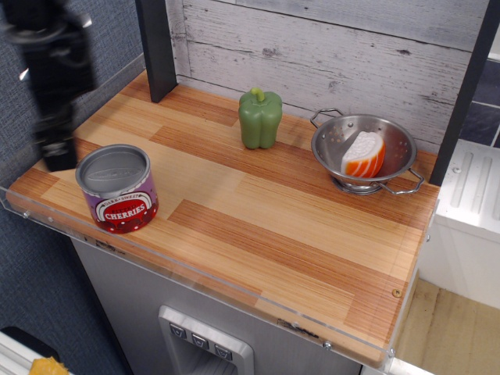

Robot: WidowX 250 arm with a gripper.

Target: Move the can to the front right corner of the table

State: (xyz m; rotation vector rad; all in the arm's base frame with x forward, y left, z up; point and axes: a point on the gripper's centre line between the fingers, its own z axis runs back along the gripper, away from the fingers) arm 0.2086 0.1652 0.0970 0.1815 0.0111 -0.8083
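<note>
The can (117, 188), a short wide tin w/ a grey metal lid and a purple-and-red "CHERRIES" label, stands upright near the front left corner of the table (258, 234), just back from the clear plastic rim along the front edge. Nothing touches it. The front right corner of the table is well apart from it, across most of the countertop.

The gripper (55, 148) hangs at the left edge of the view, just left of the can and a bit behind it. It's dark and motion-blurred; can't tell whether its fingers are apart or together, and no contact w/ the can shows. The rest of the arm rises blurred toward the top left corner.

The table is striped light and reddish-brown planks on a grey cabinet base. Toward the back, roughly mid-table, a green bell pepper (260, 118) stands upright, near the whitewashed plank wall (328, 55). Right of the pepper, apart from it, a steel colander (363, 152) w/ wire handles sits at the back right, and inside it lies an orange-and-white wedge-shaped piece (363, 155), tilted against the bowl. A dark post (156, 47) stands at the back left corner.
</note>
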